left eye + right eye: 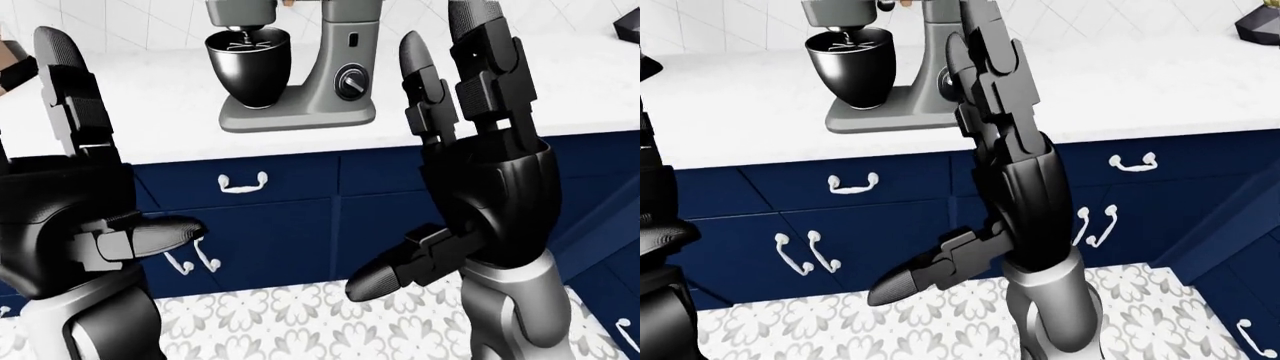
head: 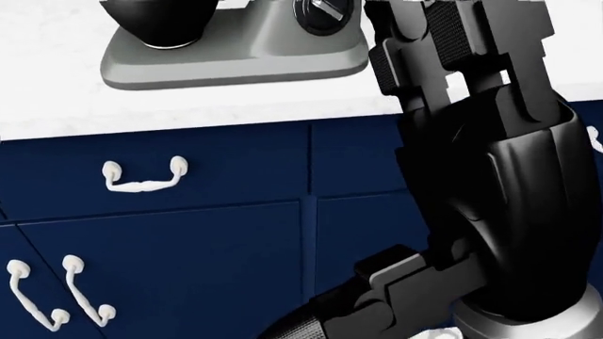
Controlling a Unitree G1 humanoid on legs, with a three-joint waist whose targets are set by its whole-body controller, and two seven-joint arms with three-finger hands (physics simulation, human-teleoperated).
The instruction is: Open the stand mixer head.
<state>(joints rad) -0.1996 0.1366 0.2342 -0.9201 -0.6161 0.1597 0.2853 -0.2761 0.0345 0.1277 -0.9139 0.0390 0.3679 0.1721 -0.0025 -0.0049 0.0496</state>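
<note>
Left-eye view: stand mixer (image 1: 300, 67) sits near the worktop's (image 1: 150, 112) near edge, head still down over the black bowl (image 1: 248, 58). My right hand (image 1: 478, 142), fingers spread, empty, is nearer; left hand (image 1: 75, 187) also unclenched, lower left.

Head view: mixer base (image 2: 235, 53) lies up-left of my right hand.

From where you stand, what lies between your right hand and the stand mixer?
In the left-eye view, only bare white countertop separates the right hand from the stand mixer. The hand is raised, fingers open, touching nothing.
</note>
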